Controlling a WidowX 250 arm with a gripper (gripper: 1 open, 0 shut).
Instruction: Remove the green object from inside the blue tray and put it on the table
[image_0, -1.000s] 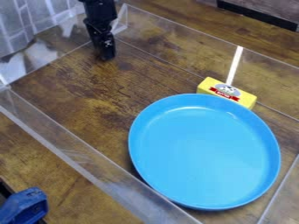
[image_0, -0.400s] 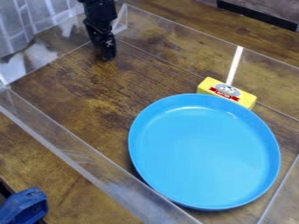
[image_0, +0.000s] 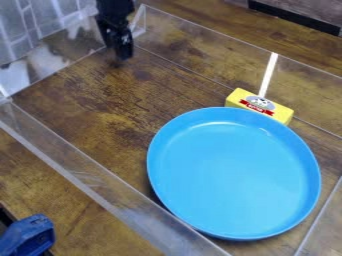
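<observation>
The blue tray (image_0: 234, 172) lies at the right of the table (image_0: 107, 110), and its round bright-blue inside is bare. No green object shows anywhere in the camera view. My dark gripper (image_0: 120, 50) points down at the far left corner of the table, well away from the tray. Its fingers stand apart with nothing visible between them. Whatever lies directly under it is hidden by its dark body.
A small yellow block (image_0: 258, 104) with a printed top sits just behind the tray's far rim, with a thin white stick (image_0: 270, 70) rising behind it. Clear acrylic walls (image_0: 80, 175) border the table. A blue bundle (image_0: 20, 238) lies outside the near wall.
</observation>
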